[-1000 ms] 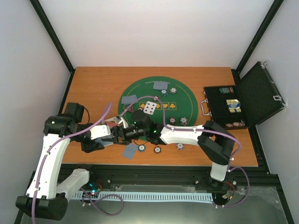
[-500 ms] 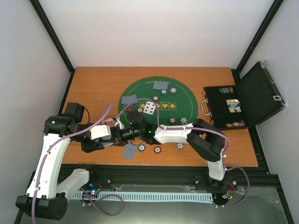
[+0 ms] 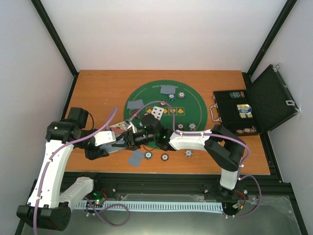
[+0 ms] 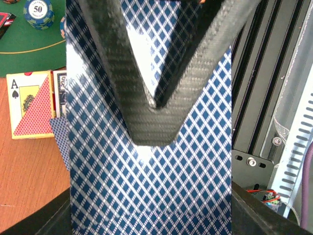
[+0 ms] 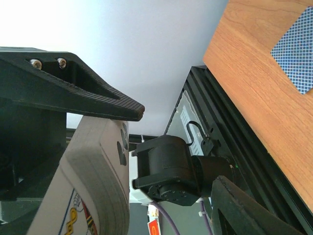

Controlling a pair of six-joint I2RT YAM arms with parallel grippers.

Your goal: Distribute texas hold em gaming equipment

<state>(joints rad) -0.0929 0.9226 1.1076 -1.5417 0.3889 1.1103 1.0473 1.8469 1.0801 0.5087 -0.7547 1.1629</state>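
An orange-brown wooden worktop [image 3: 98, 88] is filling the middle of the booth. Plain white walls are closing it in: one is standing at the far side [image 3: 161, 34], one is running along the left [image 3: 24, 73] and one along the right [image 3: 305, 49]. Slim black metal posts are rising at the far left corner [image 3: 54, 34] and the far right corner [image 3: 273, 34]. A black extruded metal rail [image 3: 171, 182] is bordering the near edge of the worktop, with a white slotted cable duct [image 3: 161, 206] lying just nearer. Soft, even light is falling across the wood.

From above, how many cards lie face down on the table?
3 show: far card at the green mat's back, left card at its left rim, near card on wood. More may hide.
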